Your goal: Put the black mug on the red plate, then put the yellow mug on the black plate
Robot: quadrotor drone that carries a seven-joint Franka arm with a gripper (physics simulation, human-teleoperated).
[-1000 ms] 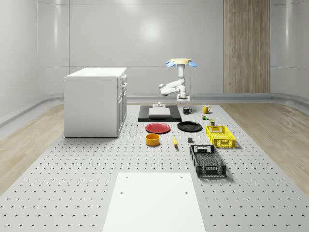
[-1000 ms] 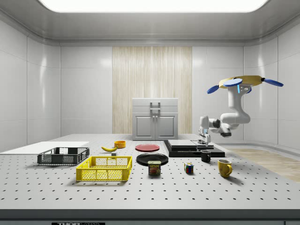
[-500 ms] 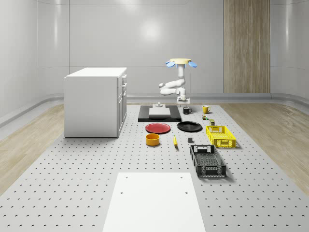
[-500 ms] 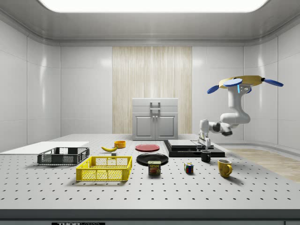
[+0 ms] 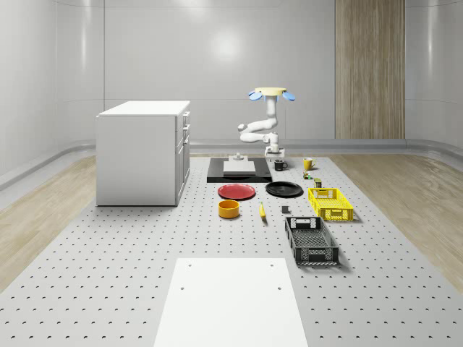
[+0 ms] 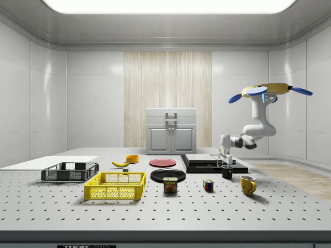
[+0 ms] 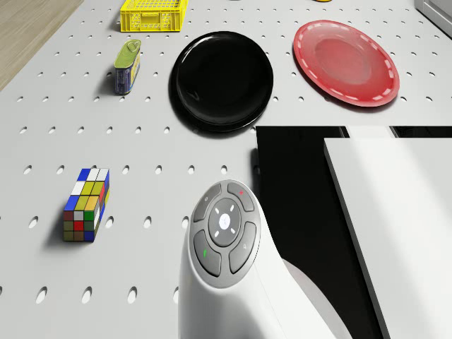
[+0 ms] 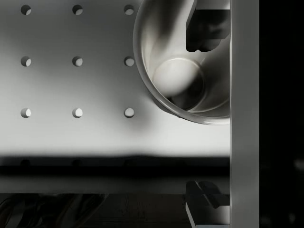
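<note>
The black mug stands on the table beside the black platform, and the wrist view looks down into the black mug. My gripper hangs open just above it. In the wrist view one finger sits over the mug's mouth and the other finger is well outside its rim. The yellow mug stands further toward the whole-scene view's right. The red plate and black plate lie side by side nearer the camera. The drone hovers above the table's far end.
A black platform with a white slab lies right beside the black mug. A Rubik's cube, a tin can, a yellow basket, a black basket, an orange bowl and a white cabinet stand around.
The arm has lowered the gripper toward the black mug. The drone holds its place and the mugs and plates have not moved.
</note>
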